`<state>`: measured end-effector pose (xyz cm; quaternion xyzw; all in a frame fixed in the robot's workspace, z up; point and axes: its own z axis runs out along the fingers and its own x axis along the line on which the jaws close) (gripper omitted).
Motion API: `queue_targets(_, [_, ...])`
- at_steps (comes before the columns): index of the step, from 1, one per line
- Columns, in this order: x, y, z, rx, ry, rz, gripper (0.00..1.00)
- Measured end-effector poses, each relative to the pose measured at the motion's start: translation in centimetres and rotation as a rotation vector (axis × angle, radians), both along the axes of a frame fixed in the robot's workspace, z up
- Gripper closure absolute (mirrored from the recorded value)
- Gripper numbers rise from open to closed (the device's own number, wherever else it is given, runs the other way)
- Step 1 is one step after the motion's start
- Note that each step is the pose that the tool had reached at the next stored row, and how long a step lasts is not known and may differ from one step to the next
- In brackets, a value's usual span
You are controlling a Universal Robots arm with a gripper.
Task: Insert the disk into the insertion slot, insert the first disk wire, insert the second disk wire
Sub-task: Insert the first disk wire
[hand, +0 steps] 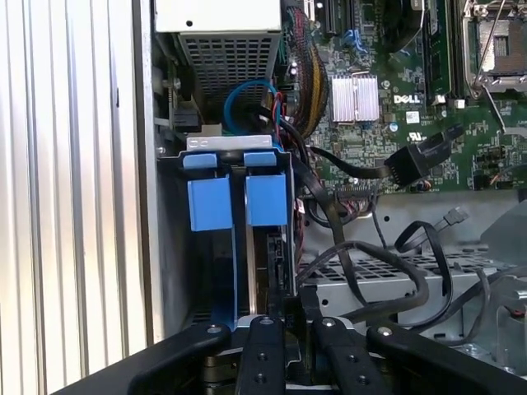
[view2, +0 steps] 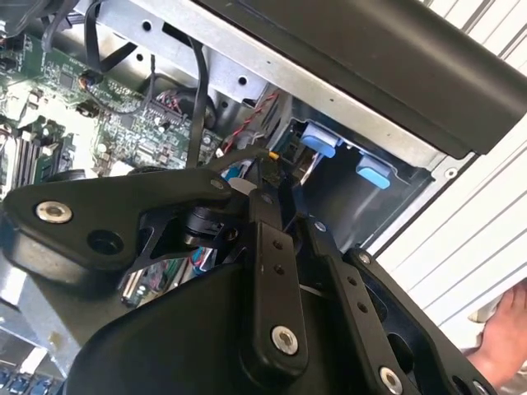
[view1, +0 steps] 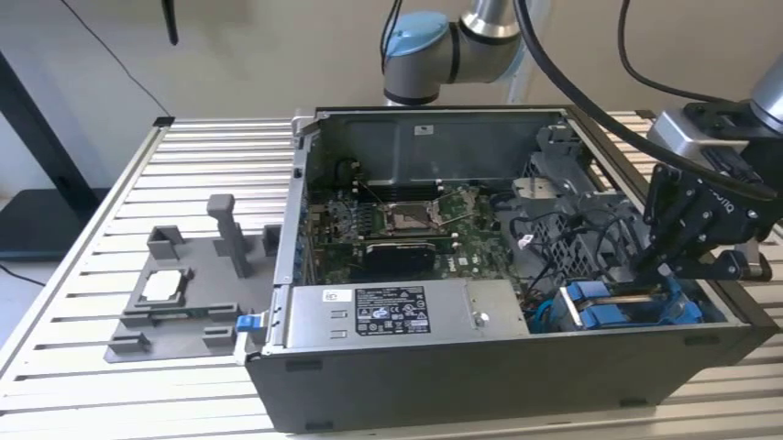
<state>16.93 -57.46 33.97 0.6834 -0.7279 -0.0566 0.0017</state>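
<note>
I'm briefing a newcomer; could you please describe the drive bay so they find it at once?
Find the open dark grey computer case on the slatted table. At its end on the exterior view's right, beside the grey labelled power-supply box, sits the narrow grey metal drive bay; its bright blue plastic tabs set it apart.

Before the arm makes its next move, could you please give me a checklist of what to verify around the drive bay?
1. Black gripper lined up over the narrow grey metal drive bay with blue plastic fittings: ok.
2. Flat grey metal disk seated in that bay: cannot tell.
3. What the gripper holds: cannot tell.
4. Loose black cables beside the bay, close to the gripper: not ok.
5. Person's hand over the slatted metal table, near the dark grey computer case: not ok.
</note>
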Motion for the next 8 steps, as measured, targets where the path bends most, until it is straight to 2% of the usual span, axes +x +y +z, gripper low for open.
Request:
queue_targets(2, [0.00, 0.00, 0.00, 0.0000, -0.0002, 0.001, 0.81])
queue_targets(6, [0.00, -0.03, 0.08, 0.0055, -0.0001, 0.001, 0.81])
queue_targets(8, [0.00, -0.06, 0.12, 0.0060, -0.0002, 0.002, 0.81])
